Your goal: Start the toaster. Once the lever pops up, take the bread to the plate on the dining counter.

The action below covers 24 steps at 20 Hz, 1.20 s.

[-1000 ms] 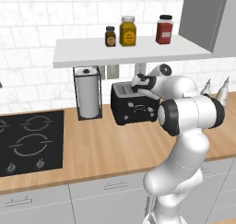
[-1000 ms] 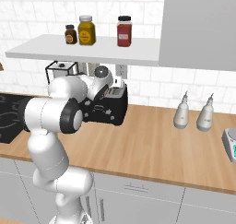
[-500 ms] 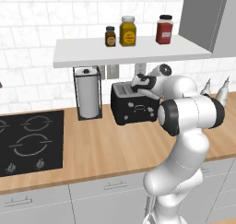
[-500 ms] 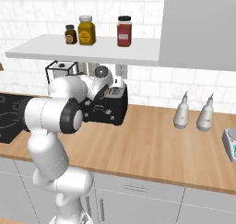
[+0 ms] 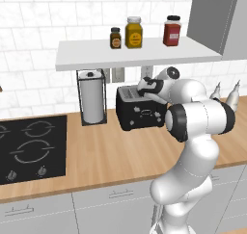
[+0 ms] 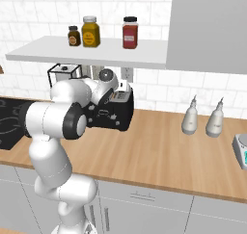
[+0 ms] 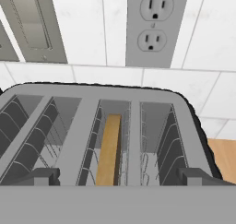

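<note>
No movement; one bread (image 7: 109,149) slice.

Open room above the toaster (image 7: 92,140) slots; shelf (image 5: 135,55) overhead, wall close behind.

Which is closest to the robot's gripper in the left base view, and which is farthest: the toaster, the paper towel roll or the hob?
1. Toaster: right under the gripper, which hangs over its top.
2. Paper towel roll: standing upright in its wire holder, on the counter left of the toaster.
3. Hob: farthest, set into the counter at the far left.
</note>
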Available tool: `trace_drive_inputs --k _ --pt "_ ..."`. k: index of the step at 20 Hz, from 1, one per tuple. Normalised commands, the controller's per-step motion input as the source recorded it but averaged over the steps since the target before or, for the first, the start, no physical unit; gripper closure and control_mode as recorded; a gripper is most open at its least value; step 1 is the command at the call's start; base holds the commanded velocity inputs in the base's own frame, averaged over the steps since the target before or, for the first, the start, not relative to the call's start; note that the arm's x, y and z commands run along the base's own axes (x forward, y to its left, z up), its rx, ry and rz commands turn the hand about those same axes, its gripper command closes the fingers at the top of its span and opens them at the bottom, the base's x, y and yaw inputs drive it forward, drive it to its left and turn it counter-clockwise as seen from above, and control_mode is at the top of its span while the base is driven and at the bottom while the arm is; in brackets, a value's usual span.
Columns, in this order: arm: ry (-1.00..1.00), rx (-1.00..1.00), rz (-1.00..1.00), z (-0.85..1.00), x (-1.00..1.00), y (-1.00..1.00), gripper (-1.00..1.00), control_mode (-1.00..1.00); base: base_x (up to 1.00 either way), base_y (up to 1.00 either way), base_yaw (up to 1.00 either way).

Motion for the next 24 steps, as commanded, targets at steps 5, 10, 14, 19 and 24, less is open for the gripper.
trace_drive_inputs --k 5,10,14,19,24 --pt "0.00 0.00 0.00 0.00 0.00 0.00 -1.00 -1.00 0.00 0.00 0.00" --pt "0.00 0.00 0.00 0.00 0.00 0.00 -1.00 -1.00 0.00 0.00 0.00" --pt "0.00 0.00 0.00 0.00 0.00 0.00 -1.00 -1.00 0.00 0.00 0.00" --pt "0.00 0.00 0.00 0.00 0.00 0.00 -1.00 -1.00 0.00 0.00 0.00" --pt "0.00 0.00 0.00 0.00 0.00 0.00 -1.00 -1.00 0.00 0.00 0.00"
